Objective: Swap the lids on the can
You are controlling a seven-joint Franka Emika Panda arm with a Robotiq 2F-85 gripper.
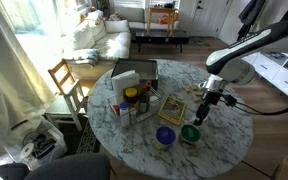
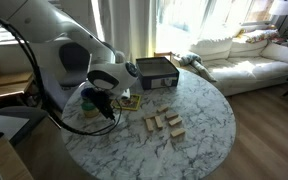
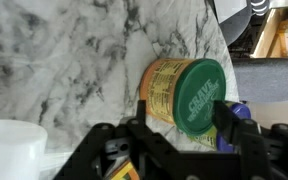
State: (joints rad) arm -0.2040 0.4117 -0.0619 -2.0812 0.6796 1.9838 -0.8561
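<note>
In the wrist view the bright green lid [image 3: 199,93] sits on top of a can [image 3: 162,88] with an orange-yellow label. My gripper [image 3: 184,128] is open, its fingers standing on either side of the lid's near edge, the right finger [image 3: 229,120] close to the rim. Part of the blue-purple lid [image 3: 240,110] shows behind that finger. In an exterior view the green lid [image 1: 191,133] and the blue-purple lid [image 1: 165,137] stand side by side near the table's front, with the gripper [image 1: 199,112] just above the green one.
A white cup [image 3: 9,150] is at the lower left of the wrist view. On the round marble table [image 1: 224,140] are a box [image 1: 134,72], a yellow-capped jar [image 1: 132,95] and wooden blocks [image 2: 164,124]. A wooden chair [image 1: 66,80] stands beside it.
</note>
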